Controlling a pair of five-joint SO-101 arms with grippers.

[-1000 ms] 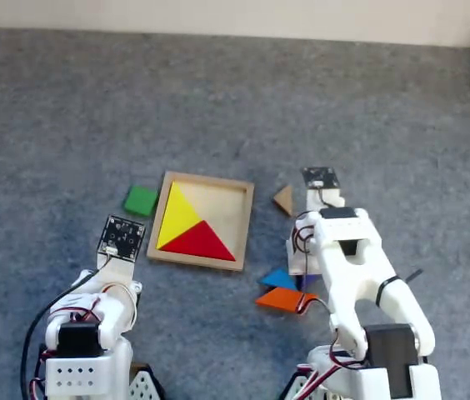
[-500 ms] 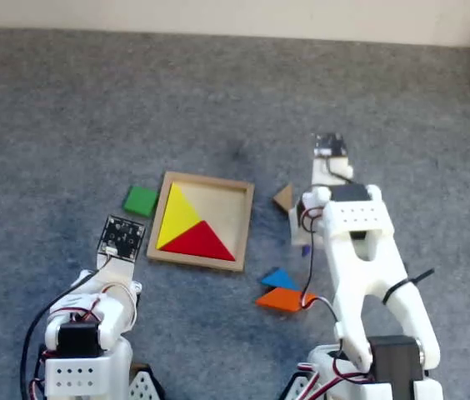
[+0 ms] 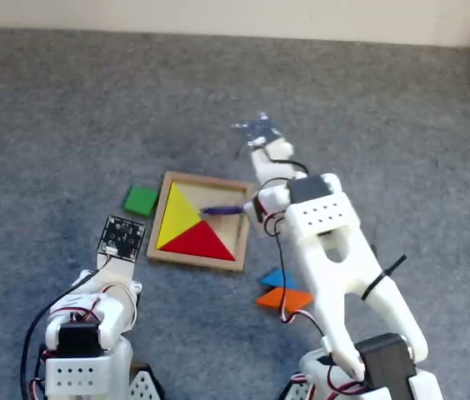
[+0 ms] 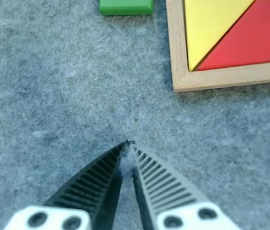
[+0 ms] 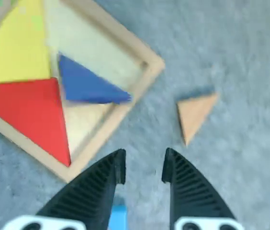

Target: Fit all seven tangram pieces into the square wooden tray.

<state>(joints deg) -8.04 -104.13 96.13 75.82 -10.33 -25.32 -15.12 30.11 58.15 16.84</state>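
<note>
The grey felt worktop (image 3: 368, 92) lies under my right end effector (image 5: 143, 165), which has swung from beside the tan triangle (image 5: 193, 115) to the rim of the square wooden tray (image 5: 150, 63); its jaws stand apart, empty. The dark blue piece (image 5: 88, 87), newly in the tray, lies just ahead of my tips, touching the yellow triangle (image 5: 17, 52) and red triangle (image 5: 27, 112). I judge three pieces in, seating uncertain. The green square (image 3: 141, 200), light blue piece (image 3: 278, 277) and orange piece (image 3: 285, 298) wait outside, and my left end effector (image 4: 128, 143) is closed on nothing.
</note>
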